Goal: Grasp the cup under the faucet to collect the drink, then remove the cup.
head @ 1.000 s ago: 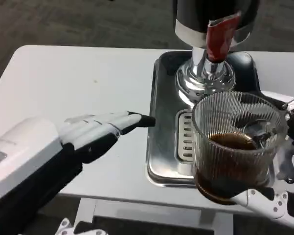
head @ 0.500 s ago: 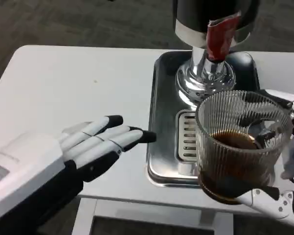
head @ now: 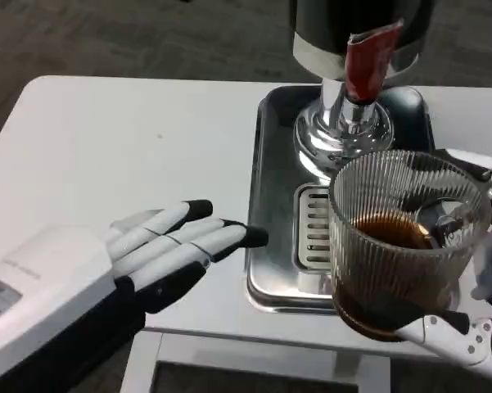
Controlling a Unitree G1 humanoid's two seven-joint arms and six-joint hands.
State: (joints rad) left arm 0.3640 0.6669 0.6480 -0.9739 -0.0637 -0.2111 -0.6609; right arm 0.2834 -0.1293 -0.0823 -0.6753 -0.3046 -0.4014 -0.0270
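A ribbed clear glass cup, partly filled with dark drink, is held up by my right hand at the lower right; its fingers wrap behind and under the cup. The cup hangs in front of the dispenser's chrome base, below the red-tagged faucet. My left hand lies flat over the white table with its fingers spread, holding nothing, fingertips near the left edge of the steel drip tray.
The black-and-chrome drink dispenser stands at the back of the tray. The tray's slotted grate lies just left of the cup. The white table stretches to the left, its front edge close to my hands.
My left hand has barely moved, and its fingers have stayed spread. The cup in my right hand has stayed almost in place.
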